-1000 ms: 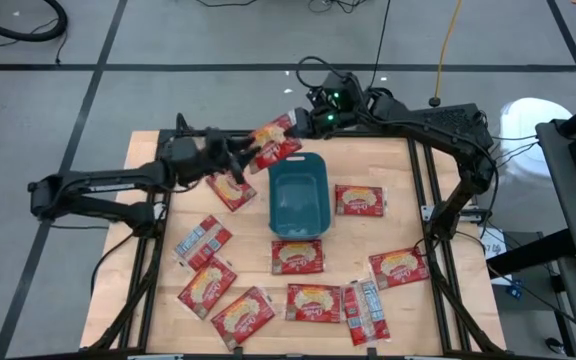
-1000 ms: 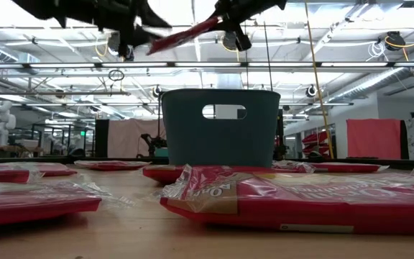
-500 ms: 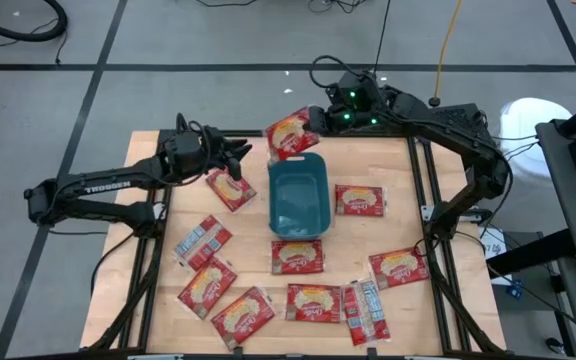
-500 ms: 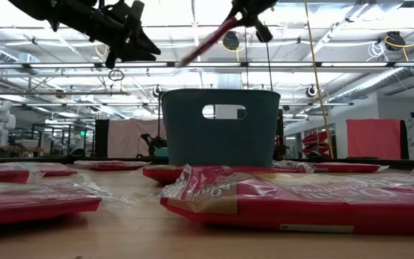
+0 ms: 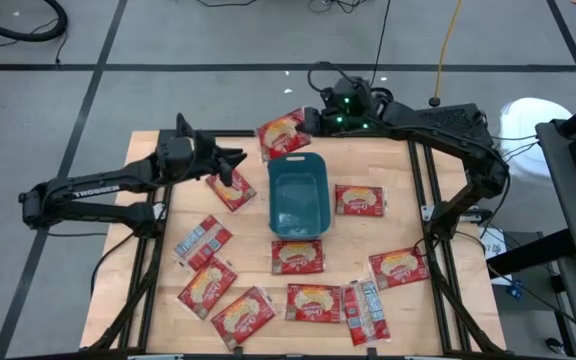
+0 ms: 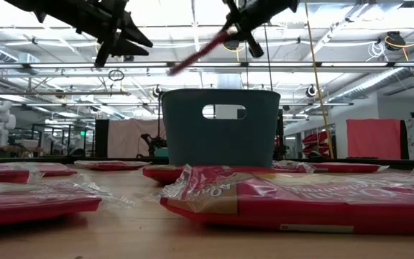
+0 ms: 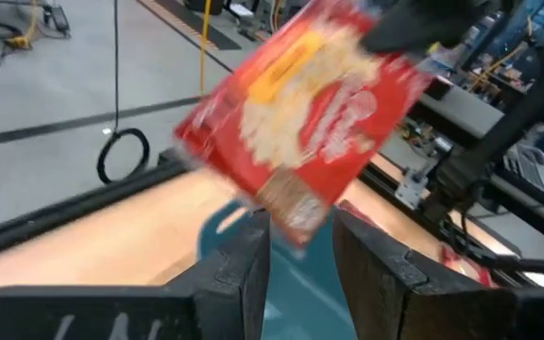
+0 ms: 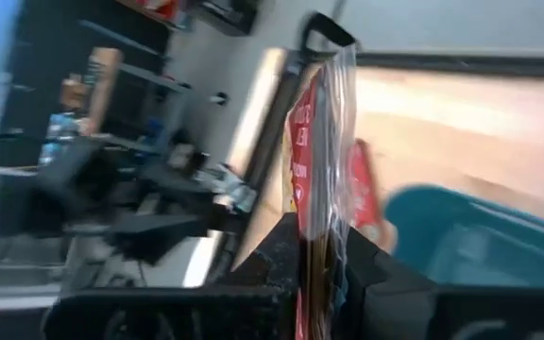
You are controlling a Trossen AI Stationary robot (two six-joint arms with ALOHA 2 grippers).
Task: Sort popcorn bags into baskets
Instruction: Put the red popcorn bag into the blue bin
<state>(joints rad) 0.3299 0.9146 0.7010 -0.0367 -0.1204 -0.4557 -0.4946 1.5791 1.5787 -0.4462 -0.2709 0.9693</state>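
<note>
A: Status of the right end effector (image 5: 313, 122)?

B: Clamped on one edge of a popcorn bag (image 5: 282, 134) — the right wrist view shows the packet edge-on between its fingers. The bag hangs in the air, sloping down away from the end effector.

A: Where is the basket (image 5: 298, 196) from that end effector?

B: Below and just ahead, on the worktop (image 5: 408, 220). The bag's free end sits over the basket's far rim, not its centre. The basket's long axis runs away from the end effector, toward the near edge.

A: And the left end effector (image 5: 236, 158)?

B: Fingers parted, holding nothing, raised beside the basket. The right arm is the nearer one.

A: Clearance?

B: Open air above the basket. Loose bags lie around it — one (image 5: 231, 187) just beside the left wall, one (image 5: 359, 200) by the right wall.
</note>
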